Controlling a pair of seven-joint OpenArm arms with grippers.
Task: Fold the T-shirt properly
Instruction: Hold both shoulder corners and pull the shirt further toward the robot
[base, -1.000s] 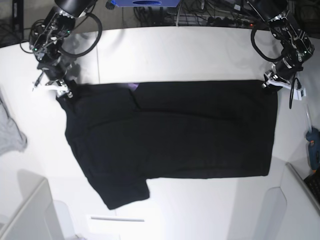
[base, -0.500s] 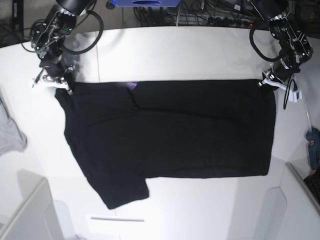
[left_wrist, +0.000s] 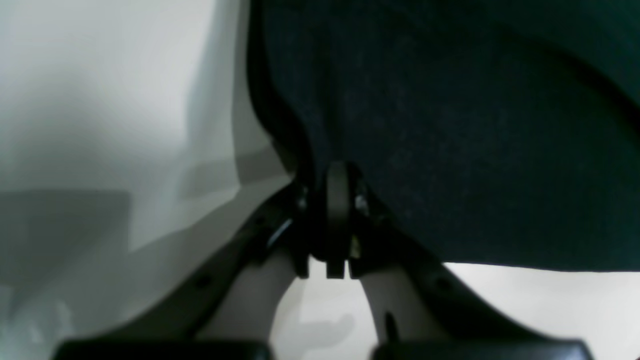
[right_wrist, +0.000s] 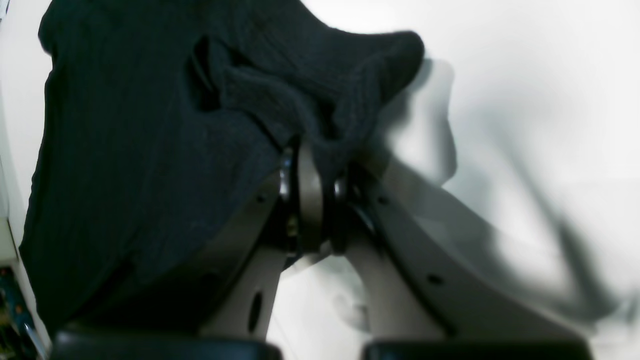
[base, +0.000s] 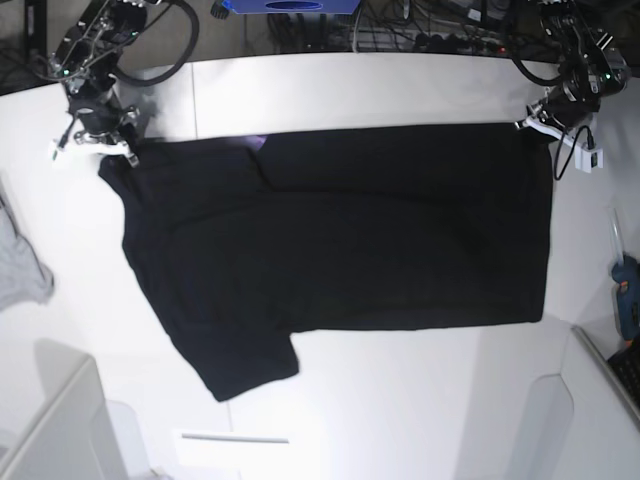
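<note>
The black T-shirt (base: 340, 240) lies spread on the white table (base: 330, 90), plain side up, one sleeve pointing to the near left. A sliver of purple shows at its far edge. My left gripper (base: 532, 128) is shut on the shirt's far right corner; the left wrist view shows the closed jaws pinching black cloth (left_wrist: 450, 125). My right gripper (base: 112, 155) is shut on the far left corner; the right wrist view shows bunched black cloth (right_wrist: 150, 150) between the shut jaws.
A light grey cloth (base: 20, 270) lies at the table's left edge. A blue tool (base: 627, 300) sits at the right edge. White bin walls (base: 60, 430) stand at the near left and near right. Cables run along the back.
Both grippers have moved toward the far edge of the table, pulling the shirt's far edge with them. The whole shirt has slid a little away from the near edge.
</note>
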